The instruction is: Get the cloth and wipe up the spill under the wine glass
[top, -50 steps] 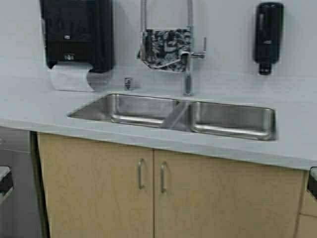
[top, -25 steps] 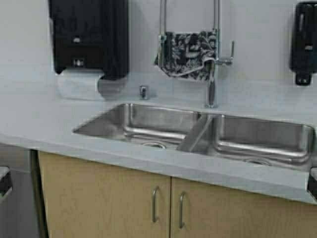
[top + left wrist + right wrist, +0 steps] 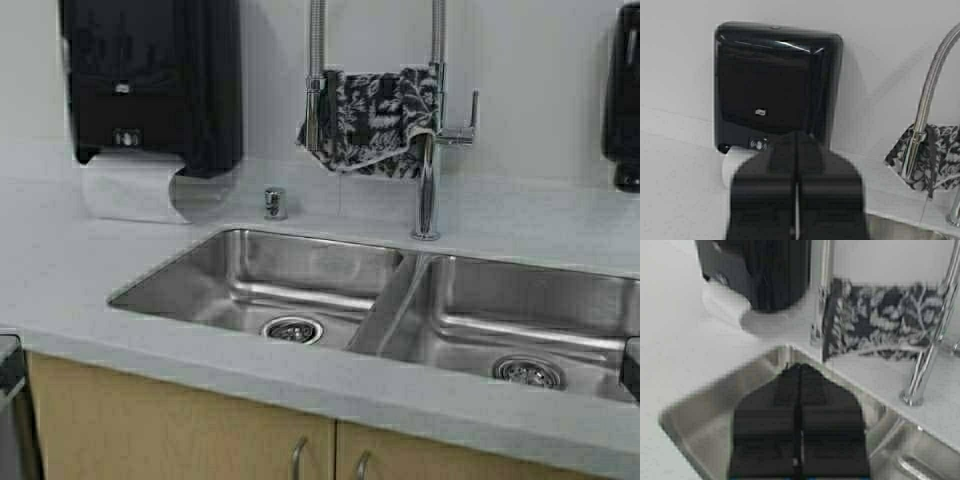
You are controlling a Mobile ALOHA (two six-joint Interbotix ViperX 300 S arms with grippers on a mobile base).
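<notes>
The cloth (image 3: 375,118), grey-white with a dark floral print, hangs over the arched tap (image 3: 430,150) behind the double sink (image 3: 230,290). It also shows in the left wrist view (image 3: 940,155) and the right wrist view (image 3: 880,322). The wine glass and the spill are out of view. My left gripper (image 3: 796,150) is shut and empty, pointing at the black paper towel dispenser (image 3: 775,85). My right gripper (image 3: 800,375) is shut and empty, held over the near edge of the sink, short of the cloth. Both arms sit low at the edges of the high view.
A black paper towel dispenser (image 3: 150,80) hangs on the wall at the left with paper (image 3: 130,185) hanging out. A black soap dispenser (image 3: 625,100) is on the wall at the right. A small steel button (image 3: 274,203) stands behind the sink. Wooden cupboard doors (image 3: 180,440) are below.
The robot has driven closer to the counter and turned; the sink, tap and cloth now look larger and lower in the high view. Both grippers stay shut.
</notes>
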